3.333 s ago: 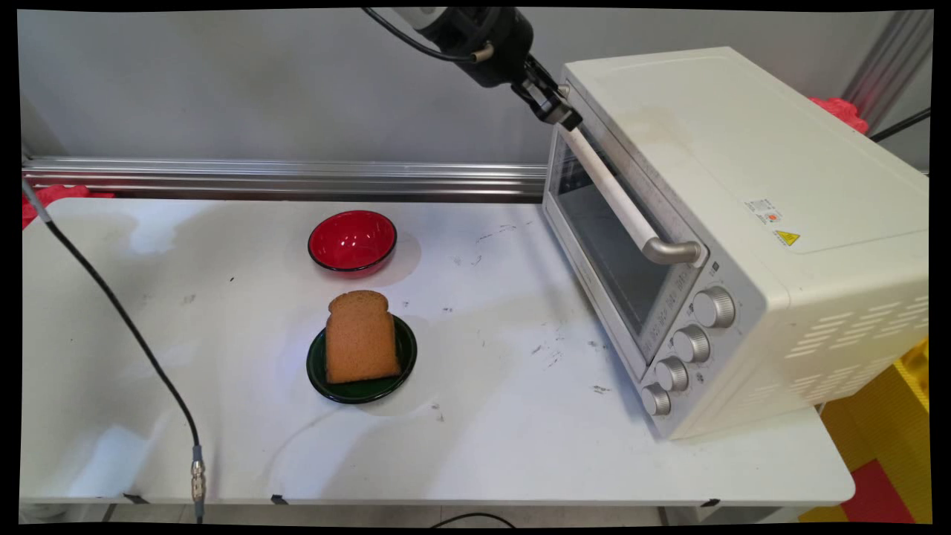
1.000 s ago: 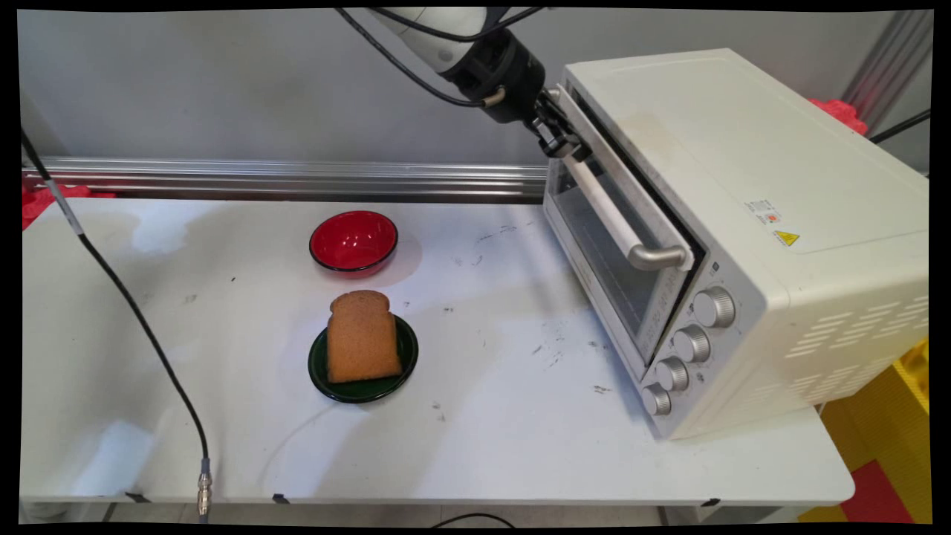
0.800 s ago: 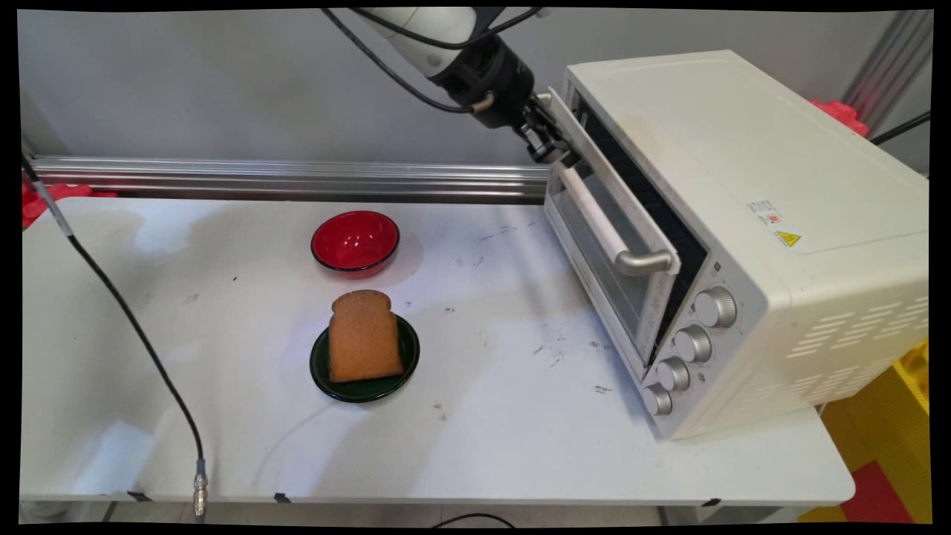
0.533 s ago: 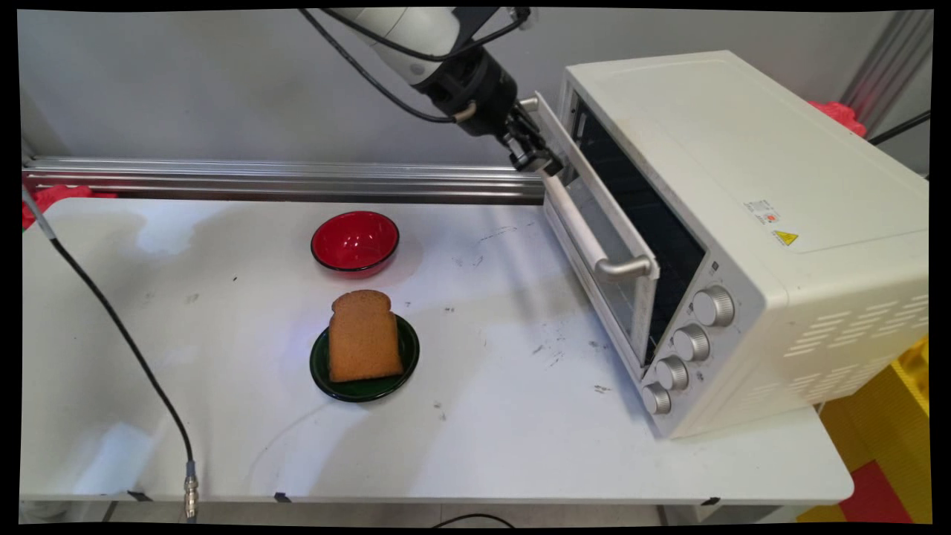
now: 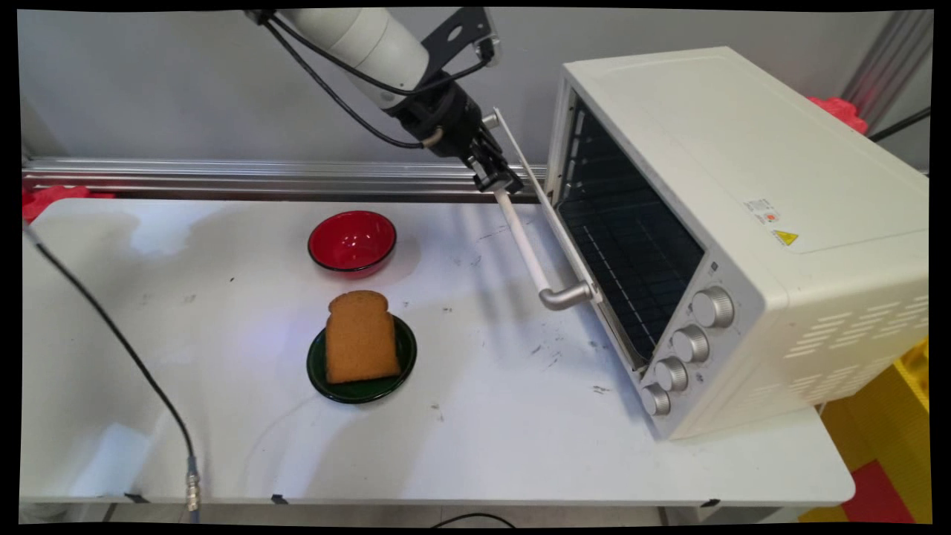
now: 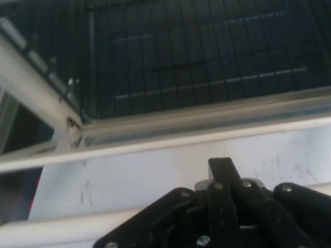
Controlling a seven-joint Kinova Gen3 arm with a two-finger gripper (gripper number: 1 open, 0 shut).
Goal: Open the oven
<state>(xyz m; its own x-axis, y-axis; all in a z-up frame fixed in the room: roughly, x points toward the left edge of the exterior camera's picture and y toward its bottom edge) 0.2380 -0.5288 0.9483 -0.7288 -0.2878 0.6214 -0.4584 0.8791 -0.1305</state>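
The fingers [image 5: 496,182] are clamped on the far end of the oven door handle [image 5: 529,253], and the door [image 5: 546,204] now hangs far wider than before, baring the dark rack inside the toaster oven [image 5: 743,223] at the surface's right edge.

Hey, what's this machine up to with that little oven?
The robot arm's gripper is closed on the far end of the oven door's handle and has swung the door from shut to roughly halfway down. The toaster oven now shows its dark wire rack inside. Nearby on the white table, a slice of bread sits on a dark green plate, with a red bowl behind it.
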